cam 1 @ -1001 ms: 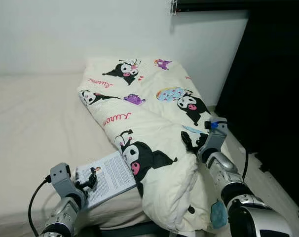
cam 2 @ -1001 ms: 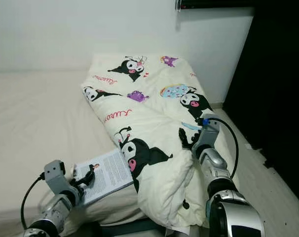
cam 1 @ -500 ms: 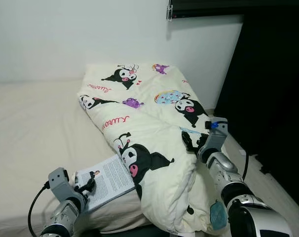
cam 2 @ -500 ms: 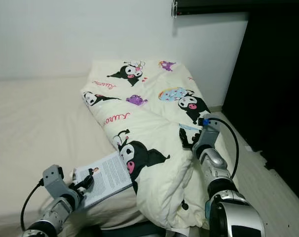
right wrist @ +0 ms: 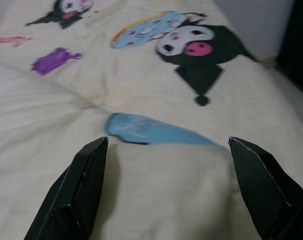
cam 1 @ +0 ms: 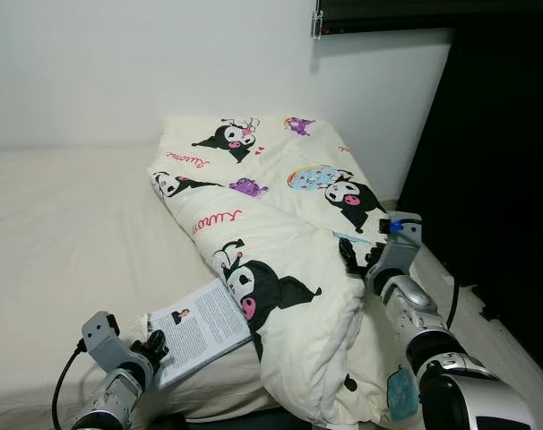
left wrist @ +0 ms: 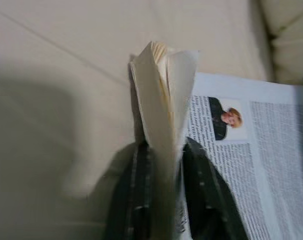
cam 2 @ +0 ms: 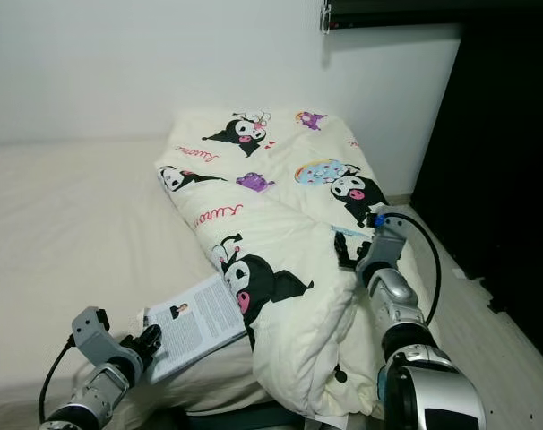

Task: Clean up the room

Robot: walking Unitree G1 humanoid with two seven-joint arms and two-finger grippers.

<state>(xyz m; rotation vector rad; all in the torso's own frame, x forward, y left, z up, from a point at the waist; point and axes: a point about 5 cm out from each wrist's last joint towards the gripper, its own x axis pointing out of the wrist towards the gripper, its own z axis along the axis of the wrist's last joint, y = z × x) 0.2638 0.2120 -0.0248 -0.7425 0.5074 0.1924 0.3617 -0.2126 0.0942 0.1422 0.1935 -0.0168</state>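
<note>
The magazine (cam 1: 202, 328) is partly covered along one edge by the quilt (cam 1: 289, 269). Its text is too small to be read. The quilt's lower end is cut off.

magazine (cam 1: 200, 329) left — perhaps under quilt (cam 1: 280, 260)

A white wall (cam 1: 119, 63) rises behind the bed (cam 1: 56, 224). A dark curtain (cam 1: 504, 152) hangs right of the bed.
</note>
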